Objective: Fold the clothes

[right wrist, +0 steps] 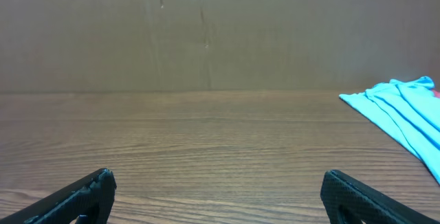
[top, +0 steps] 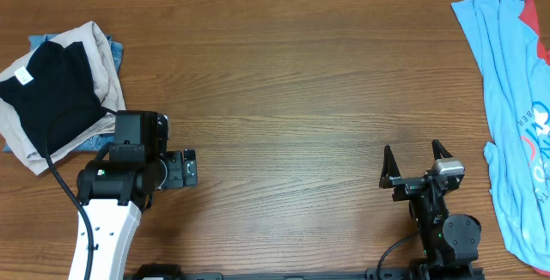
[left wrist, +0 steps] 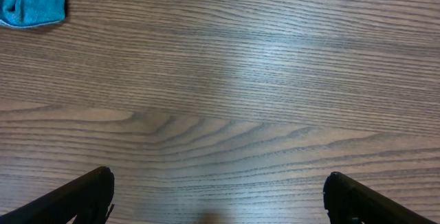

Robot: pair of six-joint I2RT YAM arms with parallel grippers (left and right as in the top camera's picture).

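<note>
Surface: brown wood-grain table (top: 292, 82), bare across its middle; a plain brown wall (right wrist: 206, 31) stands behind it in the right wrist view. Item 1, far left corner: a pile of clothes, with the black shirt (top: 51, 91) on top and its white neck label (top: 23, 76) facing up; the beige trousers (top: 99, 44) lie under and around it, and the edge of a blue garment (top: 38, 40) shows beneath. Item 2, right edge: the light-blue tee (top: 511, 100), unfolded and rumpled, running along the table's right side, with red at the collar and print near the hem; well apart from the pile. Item 3: left gripper (top: 191, 168), near the pile's front edge and pointing almost straight down at the table, fingers spread wide, nothing between them. Item 4: right gripper (top: 414, 155), at the near edge, left of the tee, fingers likewise spread and empty. Item 5: a scrap of teal fabric (left wrist: 31, 4) in the corner of the left wrist view; which garment it belongs to cannot be told.
</note>
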